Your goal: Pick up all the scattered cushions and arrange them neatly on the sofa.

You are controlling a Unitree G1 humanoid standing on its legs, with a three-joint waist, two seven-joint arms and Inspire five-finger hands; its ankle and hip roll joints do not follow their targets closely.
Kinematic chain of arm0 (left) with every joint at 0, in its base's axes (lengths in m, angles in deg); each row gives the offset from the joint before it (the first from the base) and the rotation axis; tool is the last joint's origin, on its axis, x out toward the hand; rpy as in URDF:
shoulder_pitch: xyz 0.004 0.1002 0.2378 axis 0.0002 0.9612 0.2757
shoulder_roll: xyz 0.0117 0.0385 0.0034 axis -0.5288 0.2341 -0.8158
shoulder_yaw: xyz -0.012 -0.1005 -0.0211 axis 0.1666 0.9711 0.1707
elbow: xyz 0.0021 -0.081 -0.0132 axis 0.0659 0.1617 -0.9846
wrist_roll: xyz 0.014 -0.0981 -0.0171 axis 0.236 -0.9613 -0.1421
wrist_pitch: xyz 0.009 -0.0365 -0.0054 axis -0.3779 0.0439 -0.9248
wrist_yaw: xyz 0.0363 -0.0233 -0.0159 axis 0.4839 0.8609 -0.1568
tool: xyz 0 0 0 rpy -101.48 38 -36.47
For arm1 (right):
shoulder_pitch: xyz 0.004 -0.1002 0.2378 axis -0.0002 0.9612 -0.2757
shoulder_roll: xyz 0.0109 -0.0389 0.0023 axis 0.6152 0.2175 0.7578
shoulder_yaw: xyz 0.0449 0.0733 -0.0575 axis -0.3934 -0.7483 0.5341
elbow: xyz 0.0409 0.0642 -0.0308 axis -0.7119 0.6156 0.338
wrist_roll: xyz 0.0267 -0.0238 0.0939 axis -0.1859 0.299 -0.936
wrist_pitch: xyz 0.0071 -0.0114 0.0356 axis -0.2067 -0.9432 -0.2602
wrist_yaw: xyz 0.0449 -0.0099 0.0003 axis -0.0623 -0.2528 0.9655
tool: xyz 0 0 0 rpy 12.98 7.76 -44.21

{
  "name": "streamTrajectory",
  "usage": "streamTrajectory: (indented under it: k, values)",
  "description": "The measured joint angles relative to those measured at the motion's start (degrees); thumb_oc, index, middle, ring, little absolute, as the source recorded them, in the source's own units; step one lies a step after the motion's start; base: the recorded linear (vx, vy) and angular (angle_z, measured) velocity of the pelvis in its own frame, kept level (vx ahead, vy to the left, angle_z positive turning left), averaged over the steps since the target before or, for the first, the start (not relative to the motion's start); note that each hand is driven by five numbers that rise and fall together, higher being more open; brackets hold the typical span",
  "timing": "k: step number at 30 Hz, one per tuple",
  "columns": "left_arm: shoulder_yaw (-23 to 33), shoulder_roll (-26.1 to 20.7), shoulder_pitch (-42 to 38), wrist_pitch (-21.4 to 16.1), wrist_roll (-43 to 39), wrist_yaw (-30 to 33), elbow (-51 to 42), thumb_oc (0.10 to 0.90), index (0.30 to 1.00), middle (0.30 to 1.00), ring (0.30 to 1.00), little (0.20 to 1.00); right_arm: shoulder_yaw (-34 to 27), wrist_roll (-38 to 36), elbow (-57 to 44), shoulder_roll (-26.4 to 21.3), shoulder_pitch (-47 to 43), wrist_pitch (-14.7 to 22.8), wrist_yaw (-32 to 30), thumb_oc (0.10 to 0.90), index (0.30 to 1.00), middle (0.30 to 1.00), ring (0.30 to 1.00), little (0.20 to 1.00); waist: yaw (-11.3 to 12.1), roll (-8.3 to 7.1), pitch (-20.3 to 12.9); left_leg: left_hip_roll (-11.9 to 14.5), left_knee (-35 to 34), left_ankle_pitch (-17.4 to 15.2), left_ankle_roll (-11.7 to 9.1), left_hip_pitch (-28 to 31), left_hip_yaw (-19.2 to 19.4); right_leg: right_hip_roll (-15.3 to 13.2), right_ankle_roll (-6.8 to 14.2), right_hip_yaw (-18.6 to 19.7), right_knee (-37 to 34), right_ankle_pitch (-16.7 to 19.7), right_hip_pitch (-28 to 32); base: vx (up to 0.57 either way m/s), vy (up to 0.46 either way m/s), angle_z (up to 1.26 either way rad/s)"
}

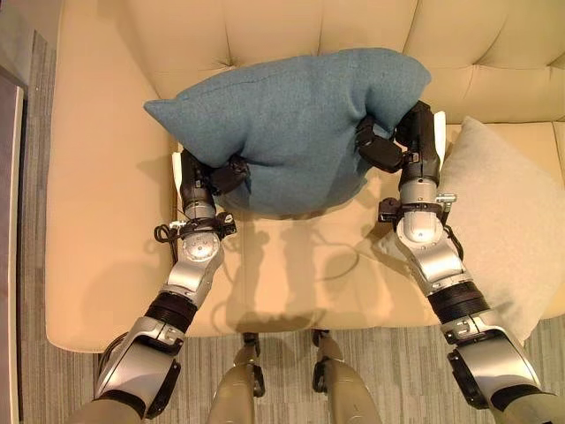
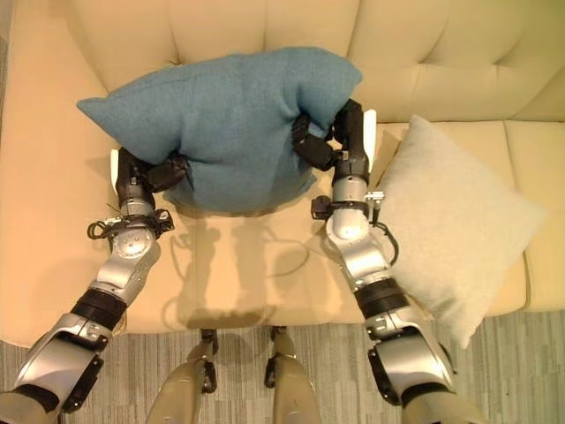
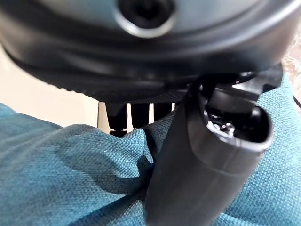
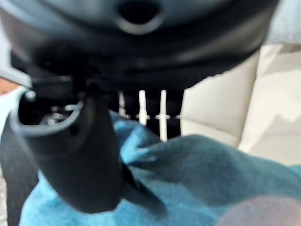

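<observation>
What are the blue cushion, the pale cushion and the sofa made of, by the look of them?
The blue cushion, pinched by the left hand and the right hand, looks like coarse woven cloth: the weave shows close up. The pale cushion seems a matte, finer fabric. The sofa looks like smooth cream leather or imitation, with a soft sheen.

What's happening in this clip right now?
The robot is holding a blue cushion between both hands over the sofa seat, near the backrest. The left hand and right hand each pinch a side of it, thumbs pressed into the fabric. A beige cushion already lies on the seat to the robot's right, leaning over the front edge.
</observation>
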Motion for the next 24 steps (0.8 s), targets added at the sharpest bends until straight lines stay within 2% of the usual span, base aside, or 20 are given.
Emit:
streamTrajectory:
  k: [1,2,3,6,12,16,20,24]
  values:
    - [-0.09,-0.74,-0.53,0.03,0.04,-0.27,0.53,0.8,0.9,0.9,0.9,0.9,-0.05,0.01,0.0,0.01,-0.01,0.04,0.08,0.58,0.571,0.571,0.571,0.571,0.0,0.0,0.0,-0.02,-0.01,0.0,0.0,-0.11,0.03,-0.01,0.0,0.13,0.0,0.0,-0.16,-0.02,0.016,-0.03]
    - [-0.27,-2.01,-0.93,0.1,1.12,-0.85,0.7,0.8,0.9,0.9,0.9,0.9,-0.13,0.04,0.0,0.01,-0.01,0.06,0.1,0.762,0.844,0.844,0.844,0.844,-0.07,0.0,0.0,-0.01,-0.04,0.0,0.0,-0.21,0.11,-0.01,0.0,0.42,0.0,0.0,-0.31,-0.02,0.011,-0.06]
    - [-1.06,-4.08,-2.92,0.13,3.18,-1.12,2.39,0.8,0.9,0.9,0.9,0.9,-0.45,0.93,0.03,-0.5,-0.31,0.02,-0.17,0.8,0.9,0.9,0.9,0.9,0.05,0.0,-0.01,-0.05,-0.04,-0.01,0.01,-0.65,0.37,-0.04,0.0,0.97,0.08,0.0,-0.87,-0.01,0.004,-0.06]
    - [-0.73,-7.77,-7.06,0.21,4.97,-0.97,3.07,0.8,0.9,0.9,0.9,0.9,0.44,6.39,0.03,-3.82,-3.25,-0.3,-1.26,0.8,0.9,0.9,0.9,0.9,0.03,0.01,-0.01,0.03,-0.04,0.0,0.01,-2.69,0.41,0.04,-0.29,1.27,0.16,0.61,-3.24,0.0,0.001,-0.06]
    - [0.31,-8.58,-8.8,0.22,5.28,-1.02,4.9,0.8,0.9,0.9,0.9,0.9,0.75,11.34,0.45,-8.22,-5.89,-2.84,-2.51,0.8,0.9,0.9,0.9,0.9,0.22,0.02,-0.01,0.06,-0.01,0.18,-0.02,-3.07,0.35,0.06,-0.31,1.28,0.16,1.02,-3.59,0.01,0.001,0.0]
    - [2.44,-9.07,-8.74,0.23,4.65,-1.11,4.87,0.8,0.9,0.9,0.9,0.9,-0.71,11.48,1.32,-9.35,-5.93,-2.94,-4.7,0.8,0.9,0.9,0.9,0.9,0.3,0.02,-0.01,0.04,-0.02,0.18,-0.03,-2.8,0.26,0.03,-0.31,1.2,0.12,1.02,-3.18,0.03,-0.006,0.02]
    - [6.97,-10.96,-8.01,0.27,1.82,-1.29,6.78,0.8,0.9,0.9,0.9,0.9,-6.14,9.62,7.43,-10.53,-5.93,-4.3,-6.31,0.8,0.9,0.9,0.9,0.9,0.39,0.02,-0.01,0.06,-0.04,0.18,-0.04,-1.57,-0.19,0.06,-0.32,1.01,-0.03,1.01,-1.68,0.01,-0.013,0.04]
    - [11.87,-11.53,-4.77,0.28,-0.36,-1.27,6.87,0.8,0.9,0.9,0.9,0.9,-7.07,7.72,8.96,-11.73,-5.15,-5.05,-6.6,0.8,0.9,0.9,0.9,0.9,0.2,0.02,-0.01,0.06,-0.09,0.18,-0.04,-1.54,-0.19,0.07,-0.32,1.06,-0.04,1.0,-1.69,0.0,0.0,0.0]
